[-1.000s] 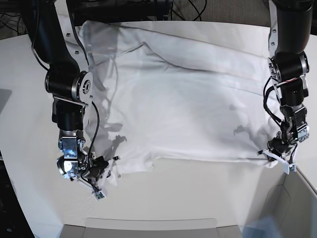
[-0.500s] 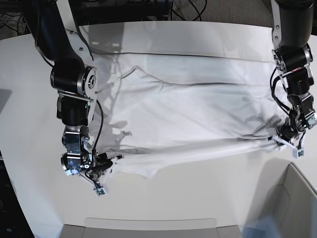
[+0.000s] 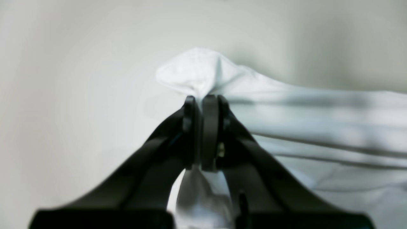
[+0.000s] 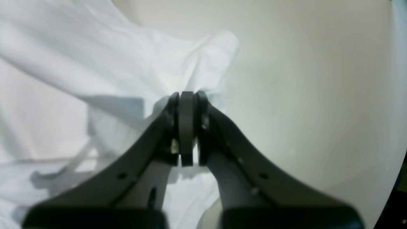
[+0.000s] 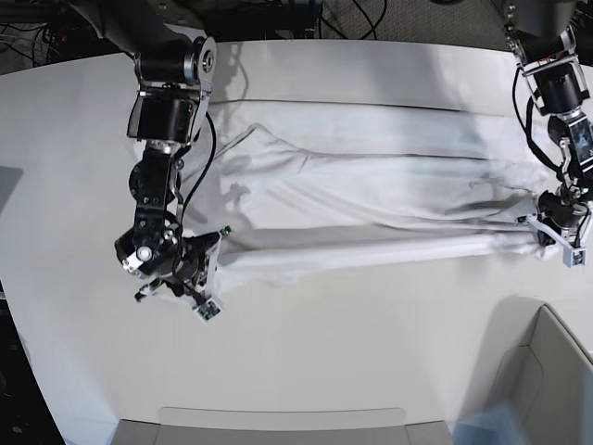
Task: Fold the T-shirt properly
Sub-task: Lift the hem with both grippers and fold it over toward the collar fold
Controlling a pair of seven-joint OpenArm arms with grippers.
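Only in the base view is the whole T-shirt (image 5: 371, 199) being shown, stretched across the far half of the bench (image 5: 352, 362). In the wrist views, a corner is being pinched by each clamped gripper: the left gripper (image 3: 201, 99) at the right, the right gripper (image 4: 187, 95) at the left, both grippers raised above the bench.

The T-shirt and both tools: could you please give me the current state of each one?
T-shirt: spread on the tabletop, near edge lifted and stretched taut between both tools, wrinkled.
Left tool: shut, pinching a bunched corner of the shirt.
Right tool: shut, pinching the shirt's other near corner.
Tabletop: white, smooth, bearing the shirt.
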